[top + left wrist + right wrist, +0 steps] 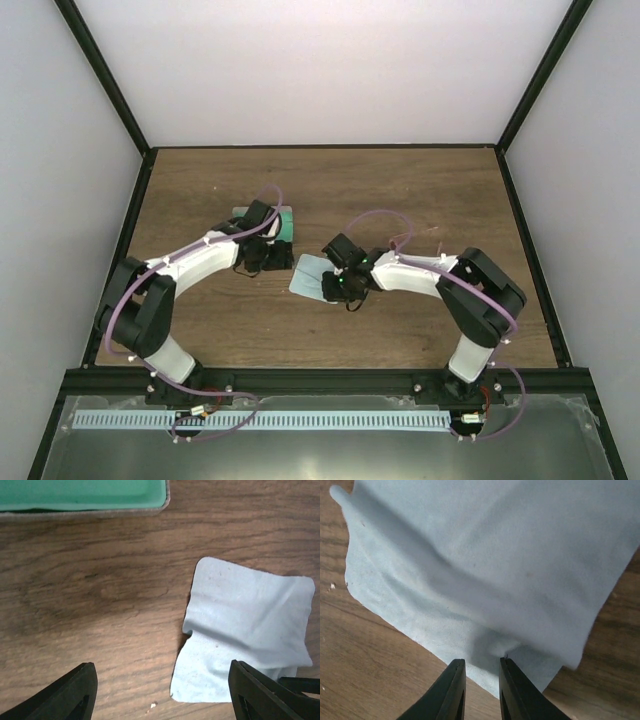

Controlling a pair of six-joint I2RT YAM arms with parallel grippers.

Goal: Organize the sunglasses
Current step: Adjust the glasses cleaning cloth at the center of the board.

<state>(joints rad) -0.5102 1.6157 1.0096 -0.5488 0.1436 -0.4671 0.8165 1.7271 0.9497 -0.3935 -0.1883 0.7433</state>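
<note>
Two arms reach inward in the top view: your left gripper (262, 262) sits beside the case (286, 222), your right gripper (342, 288) over the blue cloth (306, 272). The sunglasses show partly, beyond your right arm.

Left wrist: jaws stand wide apart above the tabletop (100, 605), nothing between them.

Right wrist: fingers (451, 690) are nearly together at the cloth's bunched edge; whether they pinch it, you cannot tell. If you lift now, so shallow a bite could let the cloth slip free.

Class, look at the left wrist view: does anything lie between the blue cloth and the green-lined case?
Nothing visible: only bare table separates the cloth from the case. The sunglasses show only in the top view.
</note>
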